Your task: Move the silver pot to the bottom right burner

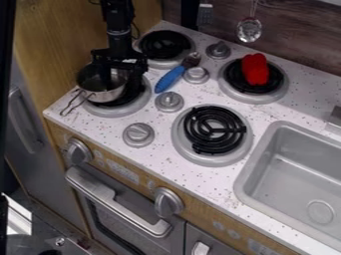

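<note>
While the silver pot (pixel 105 96) overlies the near left burner (pixel 138 105), my jaws, whether clenched I cannot tell, stand at it; secure grip should precede level carriage to the near right burner (pixel 214 130).

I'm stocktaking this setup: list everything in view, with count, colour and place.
Pot: 1, silver, at near-left burner
Burners: 4, black coils, on countertop
Countertop: 1, speckled white, centre
Red object: 1, red, on far-right burner
Utensil: 1, blue-handled, beside left burners
Top knobs: 4, grey, among burners
Front knobs: 2, silver, below countertop
Sink: 1, grey, right
Oven: 1, grey, below
Handles: 3, grey, on doors
Hanging utensils: 2, silver, back wall
Hand: 1, black, at pot
Arm: 1, black, upper left
</note>
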You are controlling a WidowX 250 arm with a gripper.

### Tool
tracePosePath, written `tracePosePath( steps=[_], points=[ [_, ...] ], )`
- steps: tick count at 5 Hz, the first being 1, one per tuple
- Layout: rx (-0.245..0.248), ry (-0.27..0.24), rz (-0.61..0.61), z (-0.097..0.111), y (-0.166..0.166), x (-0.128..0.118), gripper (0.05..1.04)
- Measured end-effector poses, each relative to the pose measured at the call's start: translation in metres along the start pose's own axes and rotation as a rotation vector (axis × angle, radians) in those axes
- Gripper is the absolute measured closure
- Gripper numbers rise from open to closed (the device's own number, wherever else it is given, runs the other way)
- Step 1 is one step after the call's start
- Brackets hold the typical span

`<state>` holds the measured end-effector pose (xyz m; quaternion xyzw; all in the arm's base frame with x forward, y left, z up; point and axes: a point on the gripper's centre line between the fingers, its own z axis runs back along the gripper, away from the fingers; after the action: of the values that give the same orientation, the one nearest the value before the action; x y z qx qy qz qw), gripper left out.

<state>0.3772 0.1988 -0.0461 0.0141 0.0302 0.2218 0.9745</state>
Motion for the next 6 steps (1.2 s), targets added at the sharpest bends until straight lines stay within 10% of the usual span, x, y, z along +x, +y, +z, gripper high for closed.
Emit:
tracePosePath(
  steps=[3, 6],
  points=[
    [-0.026, -0.023, -0.055, 0.002, -0.02, -0.014, 0.878],
    [-0.078, -0.105, -0.276, 0.048, -0.106, -0.088, 1.013]
  ],
)
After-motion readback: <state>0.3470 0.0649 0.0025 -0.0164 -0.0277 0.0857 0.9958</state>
